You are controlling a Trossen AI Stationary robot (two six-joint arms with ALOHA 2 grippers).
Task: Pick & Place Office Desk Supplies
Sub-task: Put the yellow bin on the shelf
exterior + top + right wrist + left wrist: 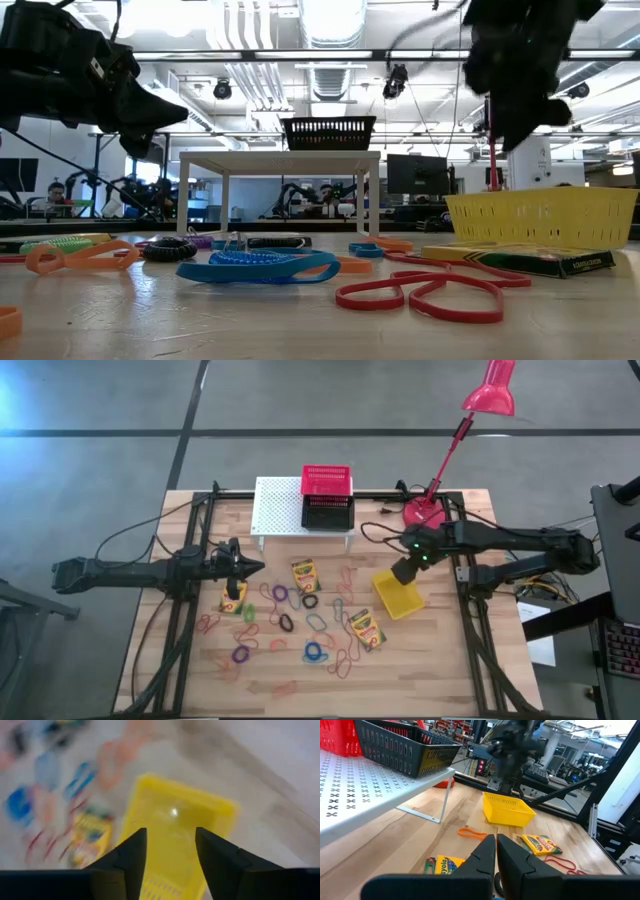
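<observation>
My left gripper [243, 568] [495, 854] hovers shut and holds nothing, above the table's left part, just beyond a crayon box [233, 598]. My right gripper [404, 570] [170, 851] is open and hangs over the yellow mesh basket [398, 594] [180, 820], which stands on the table's right part. Two more crayon boxes [305, 574] [366, 628] lie flat on the wood. Coloured elastic loops [315, 652] [262, 266] are scattered across the middle. A red basket [327, 480] and a black basket [328, 511] stand on the white stand.
The white perforated stand [282, 510] stands at the table's far middle. The red desk lamp [487, 394] rises from its base [423, 512] at the far right corner. Cables run along the far edge. Bare wood [430, 660] lies near the right front corner.
</observation>
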